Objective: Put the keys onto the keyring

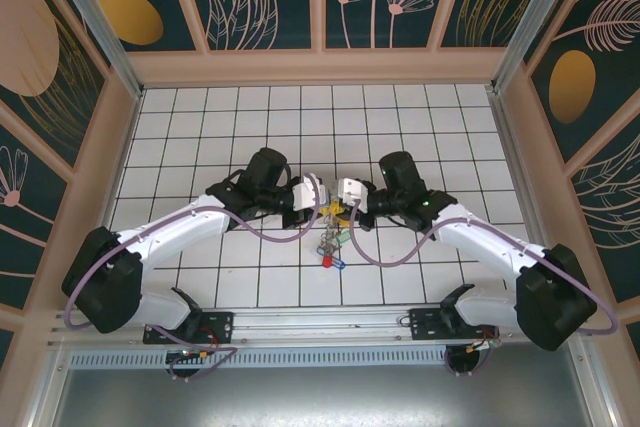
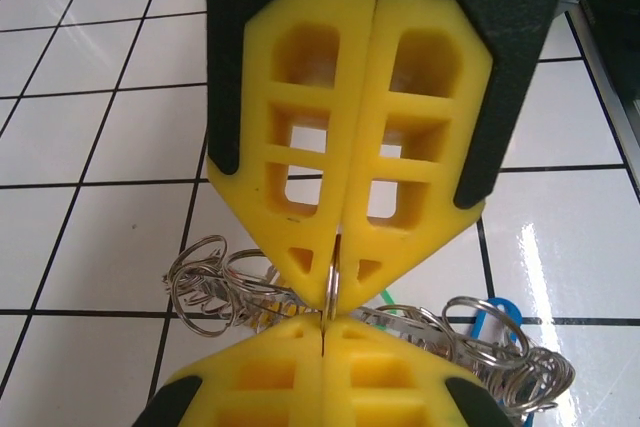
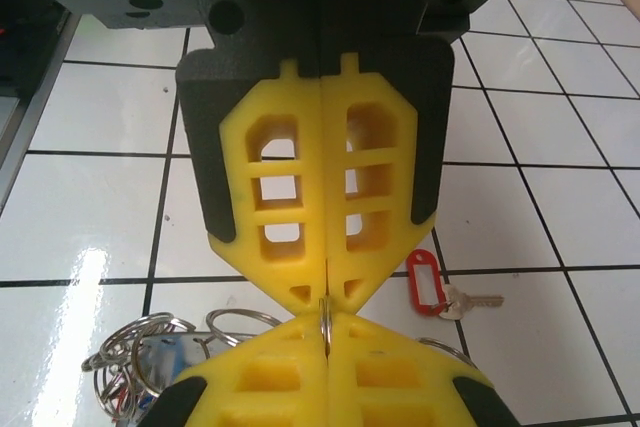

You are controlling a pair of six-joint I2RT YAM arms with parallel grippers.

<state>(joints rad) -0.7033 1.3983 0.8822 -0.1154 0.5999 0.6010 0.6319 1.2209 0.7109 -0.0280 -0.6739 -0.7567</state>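
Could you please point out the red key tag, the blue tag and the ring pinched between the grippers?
red key tag [image 3: 425,282], right wrist view, its centre.
blue tag [image 2: 497,312], left wrist view, its visible upper part.
pinched ring [image 2: 333,282], left wrist view, its thin edge, mid-height.

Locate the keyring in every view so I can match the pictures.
Top external: keyring at centre, just below where the arms meet.
Left wrist: keyring loops low, either side of the fingers.
Right wrist: keyring loops at lower left.
Shared landmark: yellow fingers meeting tip to tip.

Keys [image 1: 332,243] on the table's [image 1: 200,127] near middle
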